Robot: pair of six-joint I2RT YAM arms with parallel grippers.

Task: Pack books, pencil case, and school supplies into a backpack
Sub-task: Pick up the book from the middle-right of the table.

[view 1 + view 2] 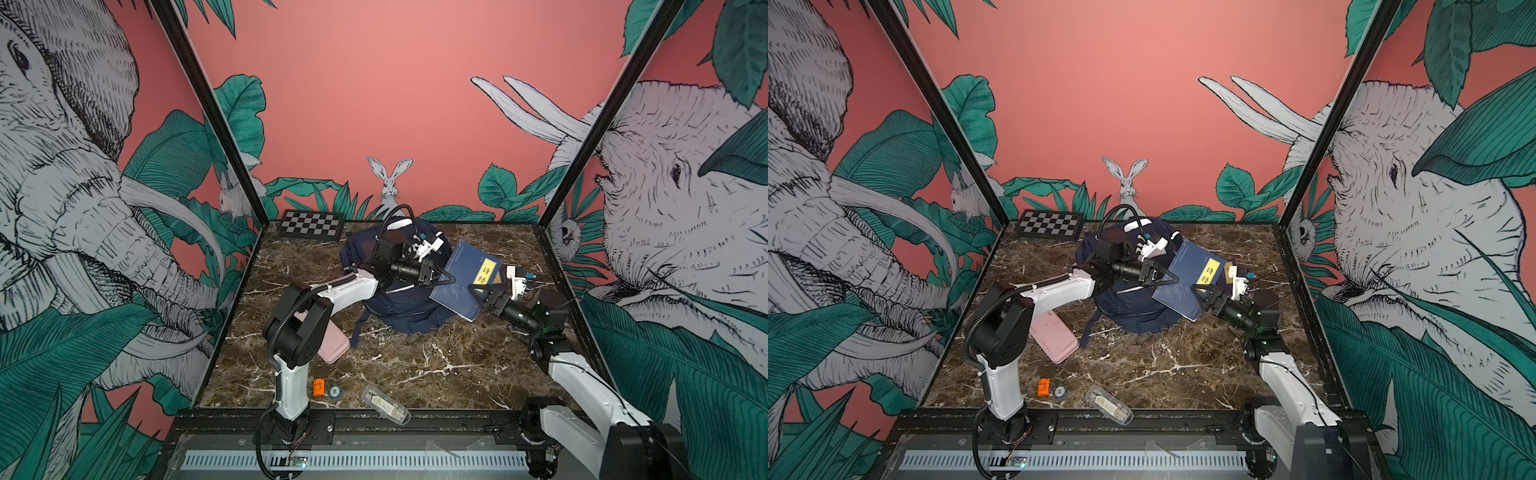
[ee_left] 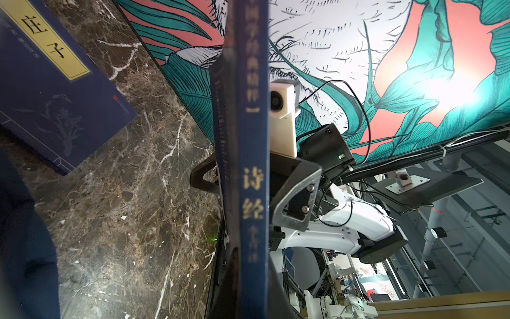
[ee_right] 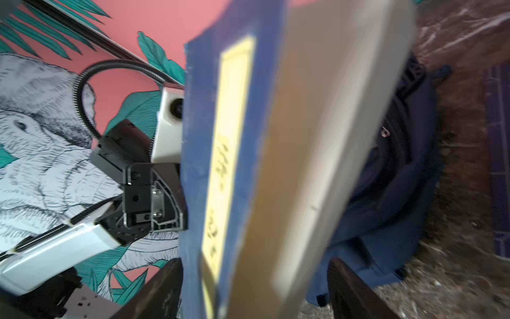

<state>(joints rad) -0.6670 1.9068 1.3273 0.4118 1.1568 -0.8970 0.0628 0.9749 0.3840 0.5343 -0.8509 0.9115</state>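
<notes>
left gripper is pinching the held book at its spine edge, jaws pressed tight on it. in the left wrist view the spine is running straight up between the jaws, gold characters showing. the held book is hanging tilted, cover and yellow label facing up, over the side of the backpack nearest the right arm. cannot tell whether its low corner is touching the fabric.

right gripper is straddling the same book from the opposite edge, jaws spread wide, one on either face. in the right wrist view the page edge is sitting between them with a gap showing on one side. it is not clamping.

backpack is lying slumped toward the back of the marble table, a strap trailing toward the front. second book is lying flat on the table near the backpack, yellow label up, seen in the left wrist view.

pink pencil case is lying on the table partly under the left arm's elbow, near the strap. along the front edge: small orange item, round disc just beside it, clear plastic case. chessboard is sitting at the back corner on the left arm's side.
</notes>
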